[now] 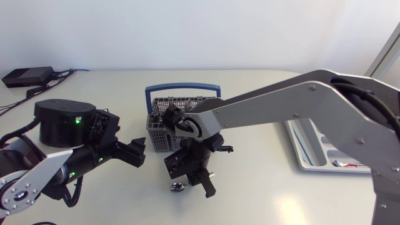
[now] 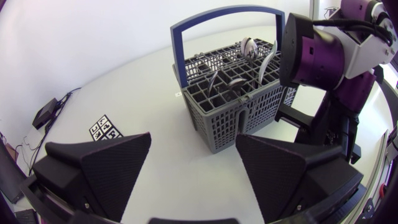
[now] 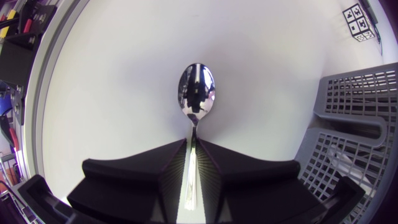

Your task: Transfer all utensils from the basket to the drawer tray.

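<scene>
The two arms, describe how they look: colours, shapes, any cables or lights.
Both arms have silver-grey links with small bolts and black joints. The right arm carries black cabling; the left arm has a round black housing with green lights. The left tool and right tool are matte black, each with two broad wedge-shaped fingers.

Fixed overhead camera looks down on the table (image 1: 262, 181). Left wrist camera faces the basket (image 2: 236, 118) from nearby. Right wrist camera points down, close above the table, beside the same basket.
</scene>
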Action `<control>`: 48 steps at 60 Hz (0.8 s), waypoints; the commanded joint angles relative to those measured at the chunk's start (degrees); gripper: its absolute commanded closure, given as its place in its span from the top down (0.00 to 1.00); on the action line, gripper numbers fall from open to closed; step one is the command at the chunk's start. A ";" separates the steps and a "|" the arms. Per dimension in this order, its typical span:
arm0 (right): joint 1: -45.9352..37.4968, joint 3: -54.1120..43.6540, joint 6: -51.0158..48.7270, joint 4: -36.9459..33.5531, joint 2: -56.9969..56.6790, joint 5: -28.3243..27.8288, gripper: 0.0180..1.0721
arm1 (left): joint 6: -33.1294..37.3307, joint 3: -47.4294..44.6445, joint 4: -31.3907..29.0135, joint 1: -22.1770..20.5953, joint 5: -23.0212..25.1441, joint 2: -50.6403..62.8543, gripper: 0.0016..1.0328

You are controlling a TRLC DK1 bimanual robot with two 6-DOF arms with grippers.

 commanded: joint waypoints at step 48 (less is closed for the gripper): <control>-1.73 -7.55 2.76 -2.53 -11.23 -2.08 0.15 | 0.60 -1.55 -0.17 0.12 -0.35 -1.24 0.92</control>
